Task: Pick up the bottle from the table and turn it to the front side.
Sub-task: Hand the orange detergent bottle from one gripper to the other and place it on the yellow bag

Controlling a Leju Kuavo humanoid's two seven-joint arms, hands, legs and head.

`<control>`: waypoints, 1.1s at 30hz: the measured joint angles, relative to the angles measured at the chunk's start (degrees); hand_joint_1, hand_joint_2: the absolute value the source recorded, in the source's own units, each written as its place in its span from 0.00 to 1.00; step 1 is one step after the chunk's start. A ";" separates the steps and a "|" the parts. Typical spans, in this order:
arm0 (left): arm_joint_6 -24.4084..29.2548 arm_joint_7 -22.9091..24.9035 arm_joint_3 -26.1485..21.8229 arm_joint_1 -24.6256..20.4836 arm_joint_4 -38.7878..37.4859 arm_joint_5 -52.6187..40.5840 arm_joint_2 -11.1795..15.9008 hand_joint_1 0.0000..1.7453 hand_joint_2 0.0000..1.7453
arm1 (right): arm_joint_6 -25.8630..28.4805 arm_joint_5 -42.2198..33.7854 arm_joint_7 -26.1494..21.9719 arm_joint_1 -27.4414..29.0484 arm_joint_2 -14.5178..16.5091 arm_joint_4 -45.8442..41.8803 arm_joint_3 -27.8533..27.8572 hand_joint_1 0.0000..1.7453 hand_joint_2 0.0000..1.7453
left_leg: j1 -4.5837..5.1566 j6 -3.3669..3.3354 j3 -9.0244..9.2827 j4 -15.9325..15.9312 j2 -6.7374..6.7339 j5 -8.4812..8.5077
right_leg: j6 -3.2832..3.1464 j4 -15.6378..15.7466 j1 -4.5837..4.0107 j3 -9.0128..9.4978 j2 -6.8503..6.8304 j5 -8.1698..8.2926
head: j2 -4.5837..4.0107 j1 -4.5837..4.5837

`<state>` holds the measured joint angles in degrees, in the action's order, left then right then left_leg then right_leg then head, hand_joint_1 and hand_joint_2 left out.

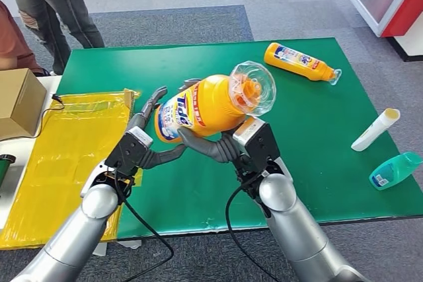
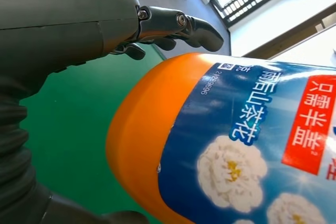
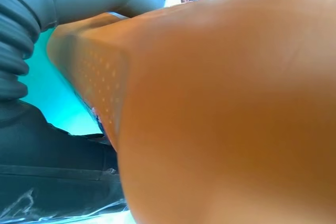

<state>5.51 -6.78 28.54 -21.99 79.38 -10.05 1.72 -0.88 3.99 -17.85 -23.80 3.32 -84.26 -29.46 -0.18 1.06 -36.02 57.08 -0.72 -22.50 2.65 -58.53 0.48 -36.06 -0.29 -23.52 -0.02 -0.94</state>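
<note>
- Head view: my right hand (image 1: pixel 219 146) held the big orange plastic detergent bottle (image 1: pixel 209 107) from below, lifted above the green table mat (image 1: pixel 309 137), clear cap toward the camera. My left hand (image 1: pixel 145 143) cupped its base, fingers spread along it.
- Left wrist view: my fingers (image 2: pixel 178 24) reached past the bottle's blue label, thumb below; contact unclear.
- Right wrist view: the bottle's orange side (image 3: pixel 222 114) lay pressed in my grasp.

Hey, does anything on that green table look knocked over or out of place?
Yes. A second orange bottle lies on its side on the green table; a white tube and a teal bottle stand upright. No spill visible.
</note>
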 joint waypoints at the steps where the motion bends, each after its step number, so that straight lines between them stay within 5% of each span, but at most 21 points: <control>1: 0.10 -0.01 -0.02 0.00 0.00 -0.07 -0.01 0.00 1.00 | -0.01 0.00 0.01 0.00 0.00 0.00 0.00 1.00 1.00 | 0.00 0.00 0.00 0.00 0.00 0.00 | 0.00 0.00 0.00 0.00 0.00 0.00 | 0.00 0.00; 33: 0.69 -0.26 1.93 -0.24 6.98 -3.42 -1.43 0.00 1.00 | 0.25 1.09 -0.52 1.74 0.00 0.90 1.86 1.00 1.00 | 0.00 0.00 0.00 0.00 0.00 0.00 | 0.00 0.00 0.00 0.00 0.00 0.00 | 0.00 0.00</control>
<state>6.20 -7.03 30.47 -22.23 86.37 -13.47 0.29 -0.63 5.08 -18.37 -22.06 3.32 -83.36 -27.60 -0.18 1.06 -36.02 57.08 -0.72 -22.50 2.65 -58.53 0.48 -36.06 -0.29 -23.52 -0.02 -0.94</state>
